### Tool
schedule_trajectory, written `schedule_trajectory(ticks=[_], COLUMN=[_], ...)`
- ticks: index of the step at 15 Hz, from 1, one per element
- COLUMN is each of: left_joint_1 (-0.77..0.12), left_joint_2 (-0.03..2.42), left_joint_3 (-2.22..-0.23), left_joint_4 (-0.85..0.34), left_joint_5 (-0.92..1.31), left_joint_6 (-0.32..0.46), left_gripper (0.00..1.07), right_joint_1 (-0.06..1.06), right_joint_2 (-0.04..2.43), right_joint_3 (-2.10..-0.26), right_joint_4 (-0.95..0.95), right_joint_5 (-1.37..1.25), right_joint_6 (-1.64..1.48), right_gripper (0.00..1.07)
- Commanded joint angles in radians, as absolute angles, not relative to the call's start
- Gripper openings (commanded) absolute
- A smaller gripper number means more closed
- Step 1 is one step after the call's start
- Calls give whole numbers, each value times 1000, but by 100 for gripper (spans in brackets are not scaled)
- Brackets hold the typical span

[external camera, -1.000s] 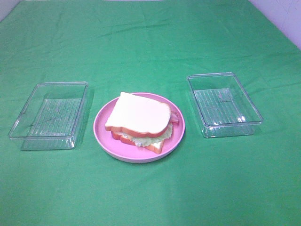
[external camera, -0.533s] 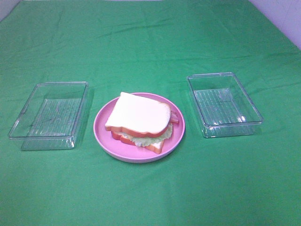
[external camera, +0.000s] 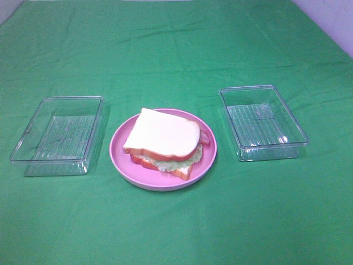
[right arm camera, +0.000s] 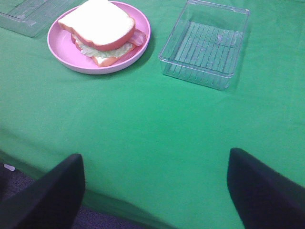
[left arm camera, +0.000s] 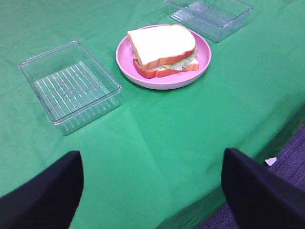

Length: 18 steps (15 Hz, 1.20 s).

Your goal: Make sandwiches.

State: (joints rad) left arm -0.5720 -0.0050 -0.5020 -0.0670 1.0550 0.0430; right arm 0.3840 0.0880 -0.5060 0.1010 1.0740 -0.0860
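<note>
A sandwich (external camera: 164,142) sits stacked on a round pink plate (external camera: 121,156) at the table's middle: white bread slices with orange-brown crust, pale green lettuce and a pink-red bacon strip sticking out at the right. It also shows in the left wrist view (left arm camera: 162,50) and in the right wrist view (right arm camera: 101,30). My left gripper (left arm camera: 151,191) is open and empty, back over the table's front edge. My right gripper (right arm camera: 155,191) is open and empty too, well short of the plate. Neither gripper shows in the exterior high view.
An empty clear plastic box (external camera: 58,134) stands left of the plate and another (external camera: 261,121) stands right of it. A green cloth (external camera: 176,221) covers the table. The table's front edge and the floor (left arm camera: 281,167) show in the wrist views.
</note>
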Motion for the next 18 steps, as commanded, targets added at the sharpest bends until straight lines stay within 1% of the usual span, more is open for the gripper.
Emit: schedule_trajectory(ticks=[1,4,5,6,9,10,11,13,14,15,18], left_joint_1=[-571,-571,-554,-514,-284,-250,-170,-49,-16,-1,-5], left_joint_2=[-26,-26,-27,-27,-27,-27,-27,-27,-27,-27,-28], left_joint_3=[-499,-499,-499,-499,-499,-499,-499,-499,-499,-499,-499], left_joint_4=[-70,-70,-71,-70,-70,-70,-70,-70,-70,-70,-70], left_joint_5=[1046,1046,1046,1046,1046,1046,1046,1046,1046,1046,1046], left_joint_6=[43,43,43,43,42,42,42,42,42,42,42], left_gripper=[76,76,76,76,76,76,76,76,76,76,76], right_joint_1=[385,385,370,328,157,124,79,-5,-27,-36,-36], right_joint_2=[79,79,79,79,79,79,79,79,79,79,79], right_joint_3=[-505,-505,-505,-505,-505,-505,-505,-505,-505,-505,-505], right_joint_4=[94,94,95,95,95,95,95,95,95,98,98], right_joint_5=[1061,1061,1061,1061,1061,1061,1061,1061,1061,1061,1061], right_joint_6=[-99,-99,-99,-99,-99,-99,-99,-99,-99,-98,-98], right_gripper=[77,77,77,77,77,77,77,77,77,77,77])
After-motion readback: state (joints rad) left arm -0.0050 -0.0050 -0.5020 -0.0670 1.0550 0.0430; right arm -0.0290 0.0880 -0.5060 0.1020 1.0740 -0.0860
